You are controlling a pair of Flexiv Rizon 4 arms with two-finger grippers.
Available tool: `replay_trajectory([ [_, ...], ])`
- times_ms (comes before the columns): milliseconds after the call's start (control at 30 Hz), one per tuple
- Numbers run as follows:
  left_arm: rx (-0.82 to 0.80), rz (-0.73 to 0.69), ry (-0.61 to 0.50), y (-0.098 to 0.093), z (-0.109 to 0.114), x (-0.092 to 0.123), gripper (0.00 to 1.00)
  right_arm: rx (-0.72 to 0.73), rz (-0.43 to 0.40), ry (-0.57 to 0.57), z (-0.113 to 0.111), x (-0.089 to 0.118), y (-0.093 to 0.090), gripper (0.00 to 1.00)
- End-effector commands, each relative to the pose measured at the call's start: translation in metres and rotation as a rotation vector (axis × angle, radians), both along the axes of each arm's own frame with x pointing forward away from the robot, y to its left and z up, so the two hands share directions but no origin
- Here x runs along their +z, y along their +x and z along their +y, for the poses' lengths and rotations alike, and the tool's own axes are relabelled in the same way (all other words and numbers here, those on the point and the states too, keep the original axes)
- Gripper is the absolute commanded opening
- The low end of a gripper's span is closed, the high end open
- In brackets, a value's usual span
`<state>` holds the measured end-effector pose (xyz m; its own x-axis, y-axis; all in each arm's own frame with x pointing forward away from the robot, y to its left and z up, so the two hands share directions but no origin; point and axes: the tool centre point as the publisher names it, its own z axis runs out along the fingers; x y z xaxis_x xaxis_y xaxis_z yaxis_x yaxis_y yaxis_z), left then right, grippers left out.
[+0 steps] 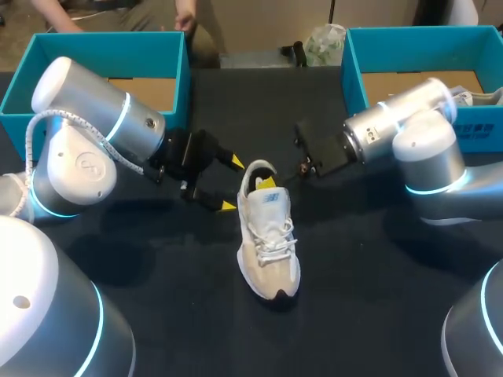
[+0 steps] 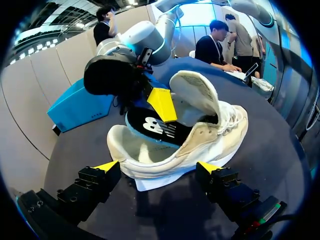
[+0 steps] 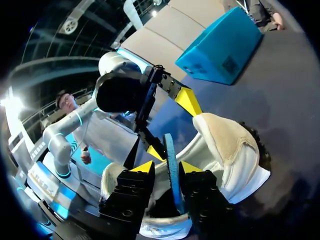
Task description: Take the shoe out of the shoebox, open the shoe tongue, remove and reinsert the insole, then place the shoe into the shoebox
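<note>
Dragging was your risk; your right gripper (image 3: 169, 167) was partly open around the blue insole (image 3: 170, 147) inside the shoe (image 1: 269, 236), on the table outside the shoebox (image 1: 102, 43); your left gripper (image 2: 158, 166) stood spread beside the heel, seemingly bracing nothing; pulling could have hauled the shoe along.

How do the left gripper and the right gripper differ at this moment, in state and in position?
The left gripper is open and holds nothing; the right gripper is partly open around the blue insole. The left gripper stands beside the shoe, outside it; the right gripper reaches into its opening. Both have yellow tips.
</note>
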<state>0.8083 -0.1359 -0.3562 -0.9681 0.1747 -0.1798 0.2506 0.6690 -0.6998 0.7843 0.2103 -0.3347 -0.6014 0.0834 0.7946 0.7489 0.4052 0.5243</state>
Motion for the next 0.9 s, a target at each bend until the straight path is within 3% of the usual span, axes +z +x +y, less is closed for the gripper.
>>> replay_trajectory([
  [33,0.001,-0.001,0.003,-0.001,0.0,0.001,1.0,-0.004,-0.014,-0.008,-0.001,0.006,-0.001,0.35],
  [467,0.001,-0.001,0.003,-0.001,0.0,0.001,1.0,0.018,-0.049,-0.005,0.004,0.014,0.007,0.38],
  [900,0.001,-0.001,0.003,-0.001,0.0,0.001,1.0,0.088,-0.103,-0.02,0.009,0.029,0.039,0.39],
])
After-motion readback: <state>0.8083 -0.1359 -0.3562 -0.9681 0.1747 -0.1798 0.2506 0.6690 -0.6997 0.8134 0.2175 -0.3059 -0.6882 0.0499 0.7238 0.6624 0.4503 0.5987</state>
